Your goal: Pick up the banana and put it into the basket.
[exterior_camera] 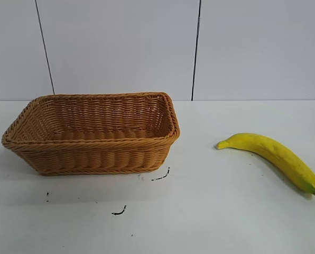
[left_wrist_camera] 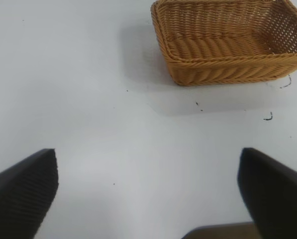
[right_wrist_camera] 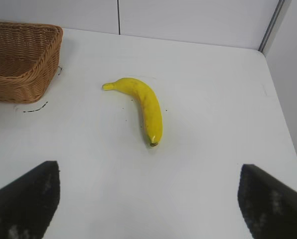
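Observation:
The yellow banana (exterior_camera: 274, 154) lies flat on the white table at the right, stem end toward the back left. It also shows in the right wrist view (right_wrist_camera: 144, 105). The tan wicker basket (exterior_camera: 25, 123) stands empty at the left; it shows in the left wrist view (left_wrist_camera: 188, 62) and partly in the right wrist view (right_wrist_camera: 46, 64). My right gripper (right_wrist_camera: 148, 201) is open and empty, hovering high up in front of the banana. My left gripper (left_wrist_camera: 147, 191) is open and empty over bare table, well away from the basket. Neither gripper shows in the exterior view.
Small black marks (exterior_camera: 160, 177) lie on the table in front of the basket. The table's right edge (right_wrist_camera: 283, 124) runs well clear of the banana, with a grey wall panel behind.

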